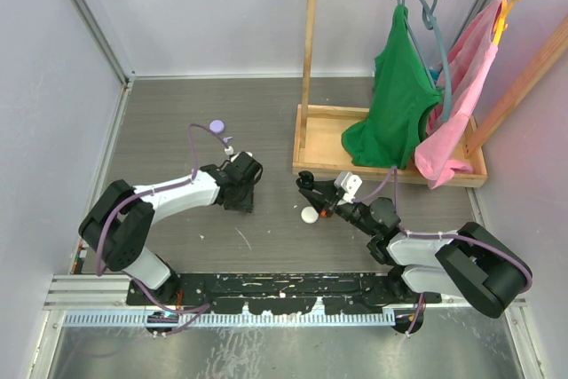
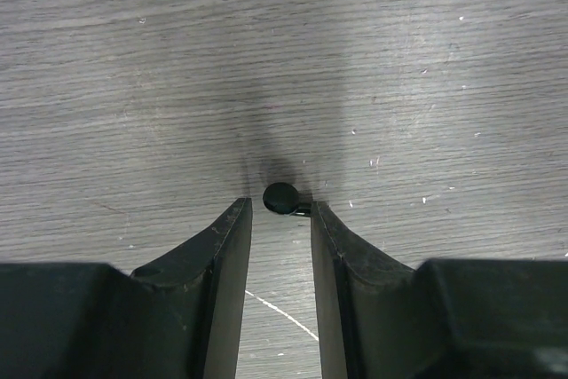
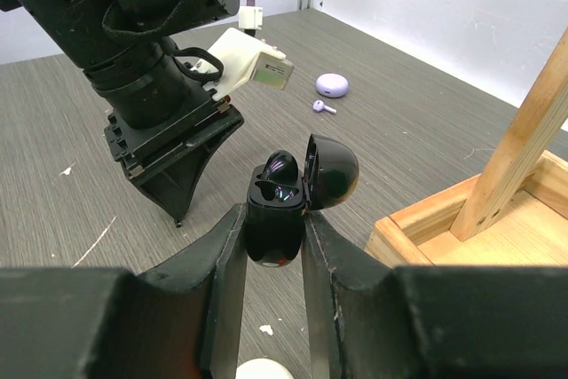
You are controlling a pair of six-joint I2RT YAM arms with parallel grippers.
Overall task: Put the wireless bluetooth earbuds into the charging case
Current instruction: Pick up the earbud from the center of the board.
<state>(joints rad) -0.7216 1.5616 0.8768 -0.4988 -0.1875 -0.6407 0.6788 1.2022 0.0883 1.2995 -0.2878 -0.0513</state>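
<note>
**Black case gripped, one bud loose on the counter**

My right tool (image 3: 273, 215) is clenched on the charging case (image 3: 266, 200), a glossy black rounded shell pinched by its sides and held upright. Its domed lid (image 3: 333, 170) stands hinged open to the right. One shiny black bud (image 3: 280, 166) sits in the left well.

My left tool (image 2: 280, 204) points down at the counter (image 2: 133, 59), a matte grey wood-grain surface flecked with white specks and scratches. Its jaws are released, a narrow gap apart. A black earbud (image 2: 282, 198) lies on the counter at the mouth of that gap, its round head between the tips. Its short stem reaches toward the right finger; I cannot tell whether they touch.

A smooth lilac disc (image 3: 332, 84) lies farther off, with a tiny lilac earbud (image 3: 324, 106) just beside it. A white disc (image 1: 308, 215) rests near my right tool. To the right stands a pale wooden rack (image 1: 324, 144), with a green garment (image 1: 395, 104) and a pink garment (image 1: 461, 104) draped into its tray.
</note>
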